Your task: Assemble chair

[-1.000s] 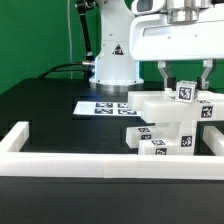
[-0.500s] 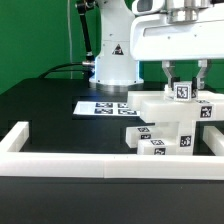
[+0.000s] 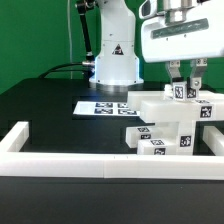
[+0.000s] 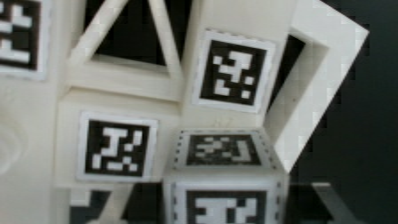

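Gripper closed on a chair part at the right of the frame.

From left to right: the marker board lies flat at centre, then the chair, a stack of white blocky tagged parts, stands at lower right behind the border rail. The gripper, open a second earlier, has been brought together on the small upright tagged piece atop the stack; a grasp is judged secured, so lifting or seating may follow.

My work surface is a black table, filling the lower half of the exterior view. On it lie the marker board at centre, my white base behind it, a white border rail along the front, and the tagged white chair parts at right.
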Robot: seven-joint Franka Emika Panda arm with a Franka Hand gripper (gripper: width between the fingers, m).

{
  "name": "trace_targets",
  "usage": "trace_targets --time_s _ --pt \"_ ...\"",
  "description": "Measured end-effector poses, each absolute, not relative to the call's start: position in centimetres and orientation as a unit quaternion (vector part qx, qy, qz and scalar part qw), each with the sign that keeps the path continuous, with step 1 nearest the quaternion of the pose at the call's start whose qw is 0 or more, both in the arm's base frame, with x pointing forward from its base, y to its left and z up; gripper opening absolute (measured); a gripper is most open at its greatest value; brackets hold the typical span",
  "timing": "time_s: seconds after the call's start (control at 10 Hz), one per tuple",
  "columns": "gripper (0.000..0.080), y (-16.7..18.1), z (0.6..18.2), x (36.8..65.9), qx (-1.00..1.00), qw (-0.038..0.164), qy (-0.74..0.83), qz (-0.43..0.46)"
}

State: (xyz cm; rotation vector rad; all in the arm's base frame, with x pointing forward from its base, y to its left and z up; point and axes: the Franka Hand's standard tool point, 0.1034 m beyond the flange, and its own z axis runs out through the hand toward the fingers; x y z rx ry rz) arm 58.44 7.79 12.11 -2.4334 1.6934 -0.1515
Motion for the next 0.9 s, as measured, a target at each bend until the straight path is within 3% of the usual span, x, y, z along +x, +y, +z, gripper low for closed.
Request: trace_targets --time_s 0.9 --pt "0.0284 7.89 12.1 58.62 -0.567 0.116 0.816 -0.012"
